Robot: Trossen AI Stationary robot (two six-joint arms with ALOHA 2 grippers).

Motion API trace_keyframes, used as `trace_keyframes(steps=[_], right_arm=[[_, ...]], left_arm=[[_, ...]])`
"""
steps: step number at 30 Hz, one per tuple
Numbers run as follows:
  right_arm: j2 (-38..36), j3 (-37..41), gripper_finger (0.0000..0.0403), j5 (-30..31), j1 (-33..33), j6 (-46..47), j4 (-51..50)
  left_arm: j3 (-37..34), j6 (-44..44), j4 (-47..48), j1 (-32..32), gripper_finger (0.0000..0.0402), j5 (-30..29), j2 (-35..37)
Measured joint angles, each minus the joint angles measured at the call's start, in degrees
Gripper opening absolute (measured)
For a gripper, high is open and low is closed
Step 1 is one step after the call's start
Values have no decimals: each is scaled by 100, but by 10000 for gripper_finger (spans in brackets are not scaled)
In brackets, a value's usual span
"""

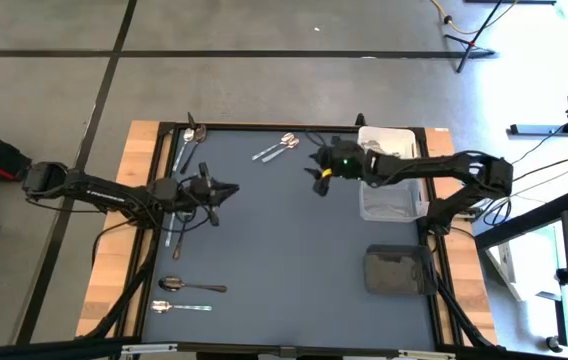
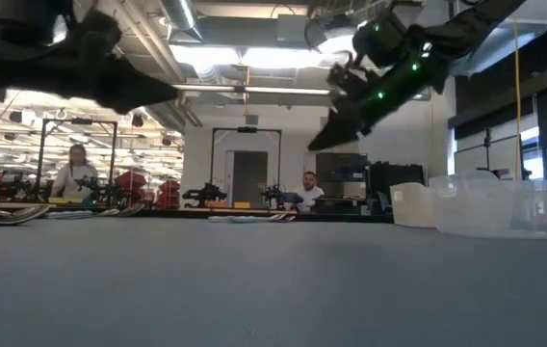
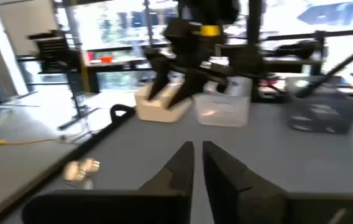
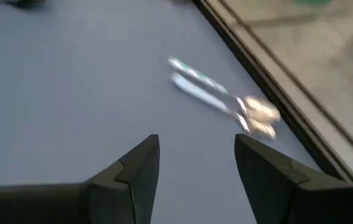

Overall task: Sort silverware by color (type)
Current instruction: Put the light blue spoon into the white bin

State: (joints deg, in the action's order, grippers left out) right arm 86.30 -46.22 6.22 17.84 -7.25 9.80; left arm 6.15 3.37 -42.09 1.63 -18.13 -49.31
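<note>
At the near left of the grey surface lie two spoons, one dark, one shiny. A dark bin sits near right. Farther in, the left hand hovers at the left side, arm stretched level, well above the surface, fingers nearly together and holding nothing. The right hand hangs raised at mid-surface, fingers spread apart, empty. Beyond it lie two shiny silver pieces; more silverware rests far left. A clear bin and a white bin stand far right.
</note>
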Motion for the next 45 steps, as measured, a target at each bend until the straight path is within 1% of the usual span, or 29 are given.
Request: trace_keyframes(steps=[3,6,9,12,14,16,18,20,23,26,28,32,34,37,41,43,45], right_arm=[[-36,-2,197,210,-256,-293,520],[-55,-2,197,272,-415,-652,1028],[-55,-2,197,197,-488,-844,1417],[-57,33,197,-148,-485,-891,1592],[-57,179,197,-370,-485,-889,1932],[-71,327,197,-430,-558,-856,2243],[-158,507,197,-355,-649,-1034,2477],[-228,667,197,-151,-766,-1254,2858],[-473,869,197,371,-965,-1447,2962],[-936,882,197,974,-1259,-1455,2593],[-1224,882,197,1278,-1480,-1468,2228],[-1634,891,197,1442,-1810,-1568,2054],[-1782,879,197,1462,-1906,-1603,2085],[-1806,883,197,1372,-1939,-1773,2127],[-1721,883,197,1372,-1880,-2185,2200],[-1658,886,197,1369,-1831,-2325,2116],[-1593,887,197,1372,-1732,-2440,2126]], left_arm=[[535,1,534,299,76,-55,-256],[1167,-29,1330,685,115,-187,-771],[1763,-360,1977,1069,138,-205,-1370],[2329,-449,2602,1346,143,-188,-2019],[2737,-454,3059,1472,144,-182,-2430],[3147,-499,3502,1569,144,-63,-2805],[3569,-640,3961,1657,144,229,-3171],[3980,-778,4369,1715,144,598,-3526],[4469,-748,4826,1729,144,934,-4010],[4823,-520,5072,1730,144,957,-4417],[5001,-328,5183,1762,144,827,-4586],[5170,110,5223,1986,144,200,-4815],[5214,130,5167,2241,144,203,-4884],[5219,16,5055,2712,144,638,-5043],[5219,-23,4808,3170,144,1565,-5427],[5219,-23,4561,3228,144,1751,-5650],[5215,-19,4431,3218,144,1749,-5841]])
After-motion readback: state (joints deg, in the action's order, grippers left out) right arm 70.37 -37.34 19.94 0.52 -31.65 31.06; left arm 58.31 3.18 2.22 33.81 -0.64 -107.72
